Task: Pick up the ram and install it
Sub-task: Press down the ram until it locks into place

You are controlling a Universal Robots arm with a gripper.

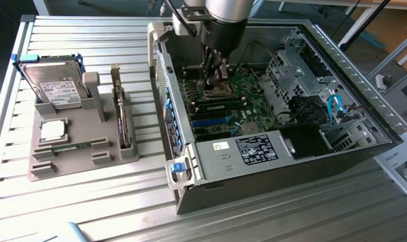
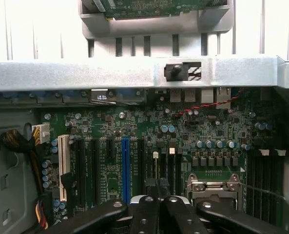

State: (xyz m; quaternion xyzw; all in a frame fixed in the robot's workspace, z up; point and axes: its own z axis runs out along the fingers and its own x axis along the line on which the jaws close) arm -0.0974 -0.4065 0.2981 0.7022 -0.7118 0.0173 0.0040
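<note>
The long, narrow, flat green circuit-board ram stick [image 1: 74, 146] sits in a slot of the grey moulded plastic holder [image 1: 62, 169] on the slatted metal bench [image 1: 89, 201]. It stands on its long edge, so only a thin green strip shows. It runs lengthwise just beside the square silver chip [image 1: 52, 130], well apart from the open computer case [image 1: 324, 166].

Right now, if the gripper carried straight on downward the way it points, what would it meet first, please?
Most likely the motherboard: the shut gripper points down into the open computer case, near the processor socket and dark slots. Depth is unclear, so which of these it meets first is uncertain.
</note>
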